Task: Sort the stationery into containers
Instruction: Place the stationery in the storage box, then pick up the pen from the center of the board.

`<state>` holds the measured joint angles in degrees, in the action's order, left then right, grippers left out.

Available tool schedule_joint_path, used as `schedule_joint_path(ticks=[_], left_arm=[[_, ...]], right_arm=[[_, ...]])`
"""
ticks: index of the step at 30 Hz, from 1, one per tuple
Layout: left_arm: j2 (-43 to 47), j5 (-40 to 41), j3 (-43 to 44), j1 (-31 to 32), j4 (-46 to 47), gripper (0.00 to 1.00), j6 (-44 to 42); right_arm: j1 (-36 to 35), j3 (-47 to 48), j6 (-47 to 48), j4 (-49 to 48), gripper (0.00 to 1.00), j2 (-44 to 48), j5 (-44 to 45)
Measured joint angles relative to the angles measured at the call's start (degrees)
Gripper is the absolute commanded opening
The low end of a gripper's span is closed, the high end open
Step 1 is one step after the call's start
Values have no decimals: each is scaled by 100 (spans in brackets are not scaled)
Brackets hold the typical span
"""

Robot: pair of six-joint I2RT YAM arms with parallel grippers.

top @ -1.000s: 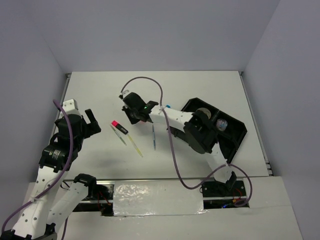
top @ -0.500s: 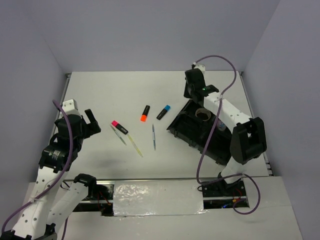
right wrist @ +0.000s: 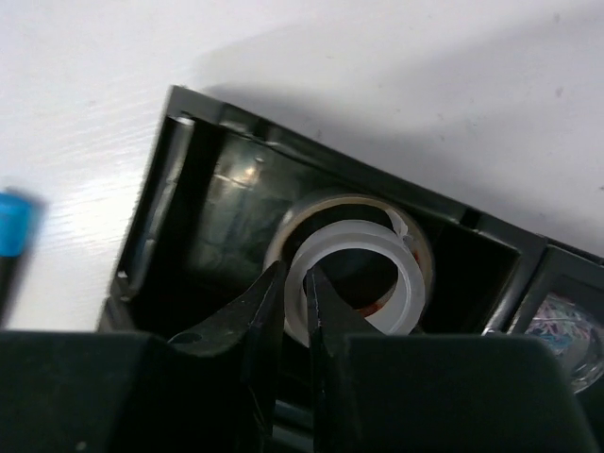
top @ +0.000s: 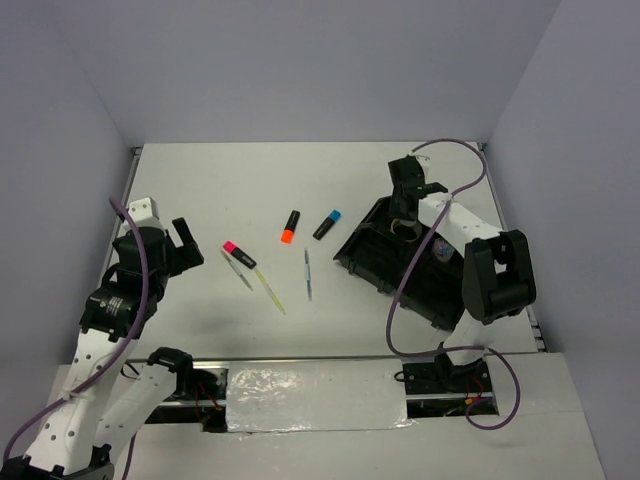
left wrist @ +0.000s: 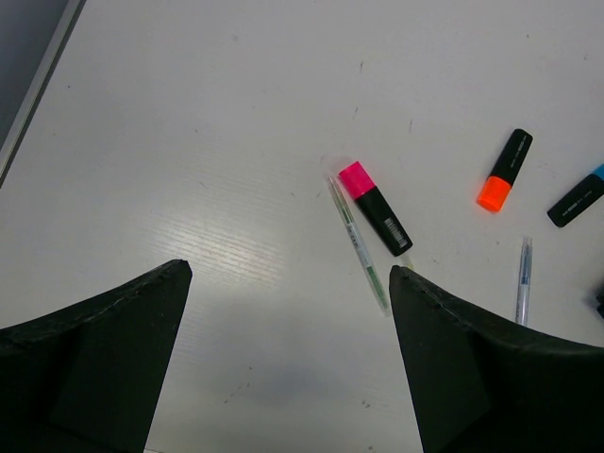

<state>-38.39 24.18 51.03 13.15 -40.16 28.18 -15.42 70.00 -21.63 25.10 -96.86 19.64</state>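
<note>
My right gripper (top: 405, 207) (right wrist: 294, 276) hangs over the far-left compartment of the black organizer tray (top: 455, 300) (right wrist: 184, 123), shut on the wall of a clear tape roll (right wrist: 351, 232). A second tape roll (right wrist: 423, 236) lies under it in that compartment. On the table lie pink (top: 238, 253) (left wrist: 375, 206), orange (top: 290, 227) (left wrist: 503, 170) and blue-capped (top: 327, 224) (left wrist: 576, 200) highlighters. Beside them are a grey pen (top: 237, 270) (left wrist: 357, 241), a yellow pen (top: 270, 290) and a blue pen (top: 307, 273) (left wrist: 523, 278). My left gripper (top: 182, 240) (left wrist: 291, 269) is open at the left, above bare table.
A neighbouring tray compartment holds small shiny items (top: 445, 246) (right wrist: 566, 321). The table's raised edges (top: 132, 190) run along the left, near and right sides.
My right arm swung from over the highlighters at mid-table to the tray, then came down over its far-left compartment. The left arm stayed put.
</note>
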Motion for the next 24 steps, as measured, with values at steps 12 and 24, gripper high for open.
schedule_joint_path(ticks=[12,24], left_arm=[[-50,-9,2,-2,0,99,-90],[-48,-7,0,-33,2,99,-105]], right_arm=[[219,-155,42,-46,56,-24,-201],[-1091,345,160,-181,60,330,-678]])
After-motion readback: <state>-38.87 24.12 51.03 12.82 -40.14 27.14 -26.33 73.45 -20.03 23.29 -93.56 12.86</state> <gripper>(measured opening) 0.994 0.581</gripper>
